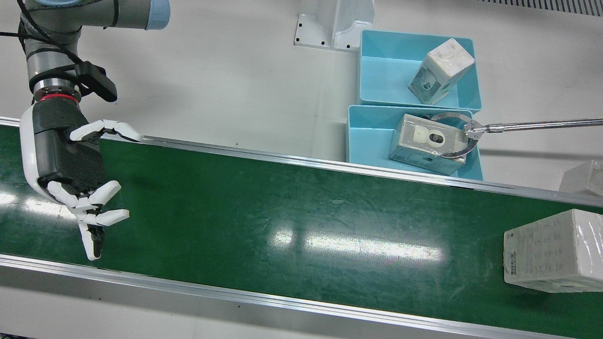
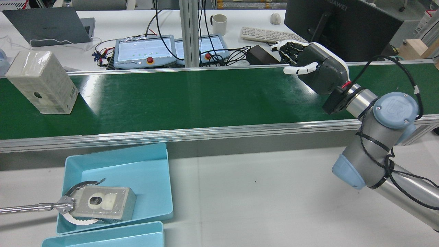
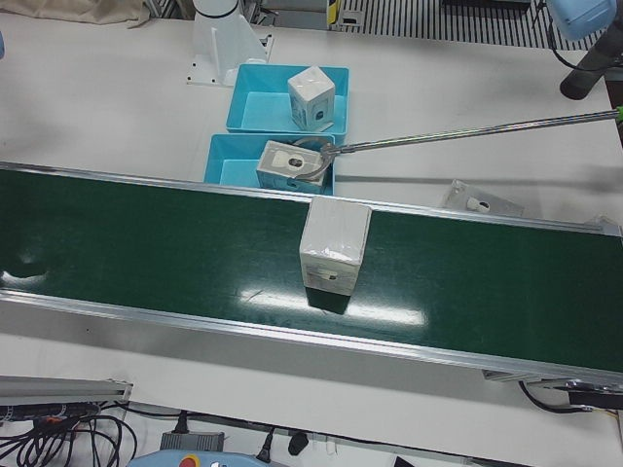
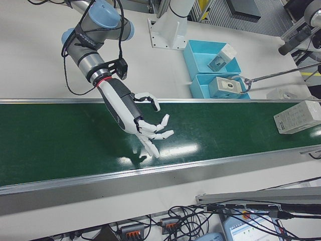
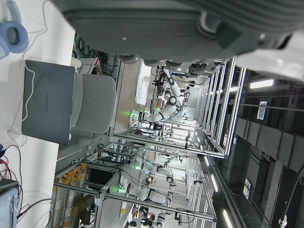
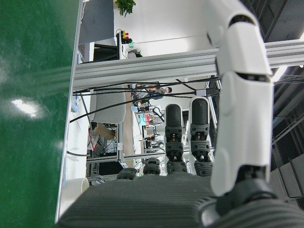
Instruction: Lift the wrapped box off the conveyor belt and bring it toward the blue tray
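- White table (image 1: 226, 75) carries a long green conveyor belt (image 1: 264, 221), the landmark.
- Over its one end hangs the right hand (image 1: 70, 174), fingers (image 1: 106, 190) spread, empty.
- One white wrapped box (image 1: 549, 256) stands at the belt's opposite end; better to wait with the fingers wide until it arrives.
- Beyond the belt: two blue trays (image 1: 372, 141), one box each.
- Left hand's fingers: cannot tell.

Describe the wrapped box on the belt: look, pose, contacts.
The wrapped box is a pale, off-white rectangular block under glossy clear film, with rows of faint print and a barcode-like label on one face and a small dark hole in another. It stands upright on the green conveyor belt, at the end far from the right hand. Nothing but the belt touches it. The hand hovers open over the other end, holding nothing.
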